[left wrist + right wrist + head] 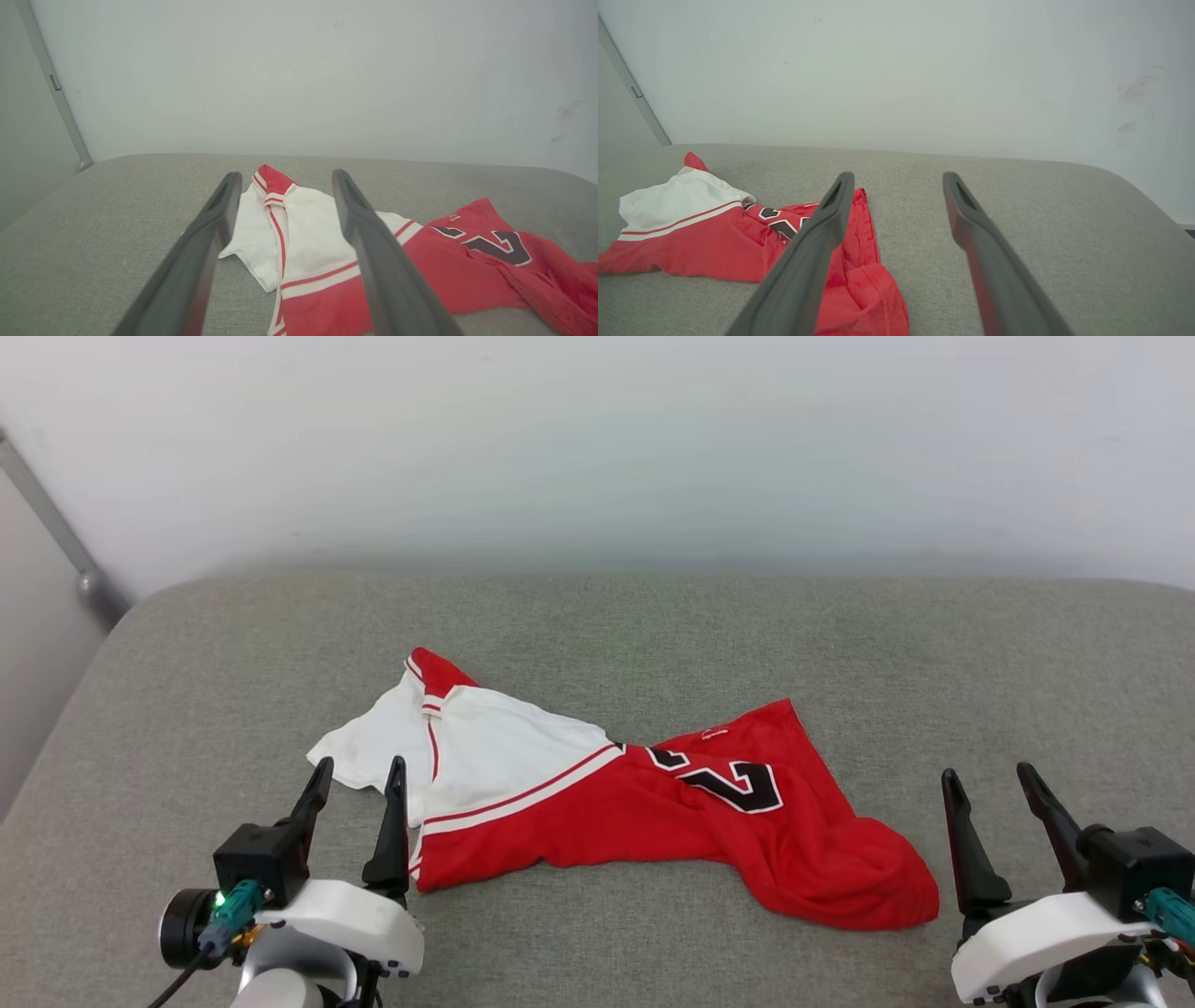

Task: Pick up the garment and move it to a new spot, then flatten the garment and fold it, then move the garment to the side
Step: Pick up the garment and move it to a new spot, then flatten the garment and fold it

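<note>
Garment (597,803) lies crumpled between parted jaws — nearer the left.

The garment (579,803) lies on the padded surface (840,644), stretched left to right and somewhat left of the middle. Its sleeved end is at the left, directly ahead of the left gripper (361,763) — the cloth's near edge sits lower than that gripper's inner finger, not touching. The bunched end lies at the right, near the right gripper (987,771) but apart from it. Behind the surface stands a wall (597,448), with a post (56,527) at its far left.
</note>
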